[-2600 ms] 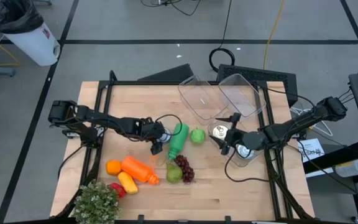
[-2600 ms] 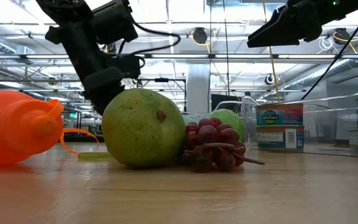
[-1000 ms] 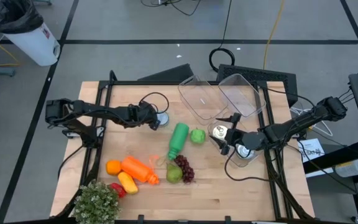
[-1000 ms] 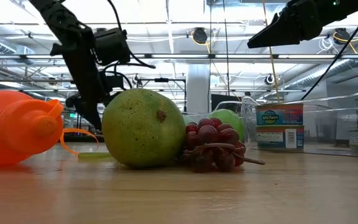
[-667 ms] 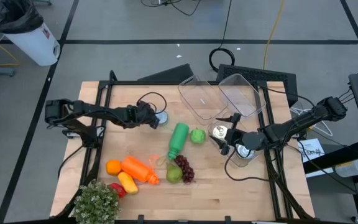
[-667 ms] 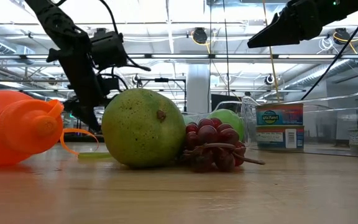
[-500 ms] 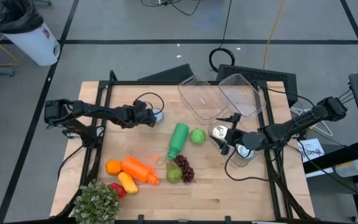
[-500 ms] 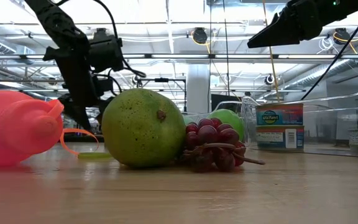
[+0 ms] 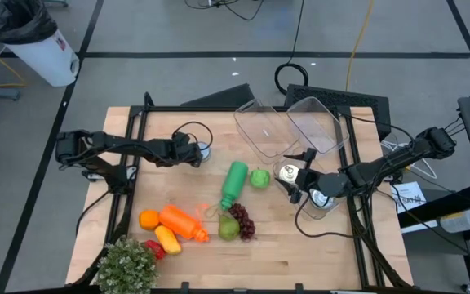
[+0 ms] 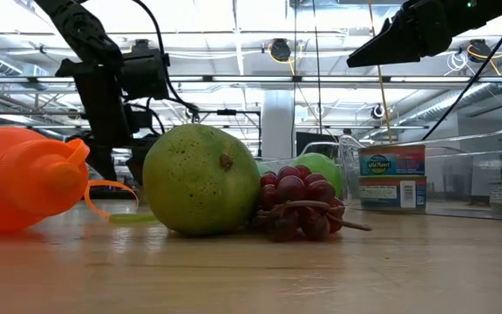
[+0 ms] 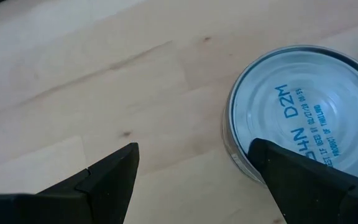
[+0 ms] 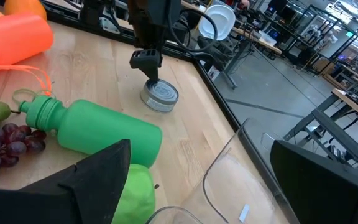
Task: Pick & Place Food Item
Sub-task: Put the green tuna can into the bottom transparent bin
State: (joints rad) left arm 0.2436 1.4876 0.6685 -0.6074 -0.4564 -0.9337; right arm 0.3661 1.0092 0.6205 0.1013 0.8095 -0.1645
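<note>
Silver tin can [image 11: 303, 118] beside open jaws

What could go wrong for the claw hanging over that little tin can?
The left claw is open but off-centre: one finger sits above the flat tin can, so it might land on the lid rather than beside it. The can is low and could slip from a pinch. The claw's looped cable hangs nearby and may snag.
</note>
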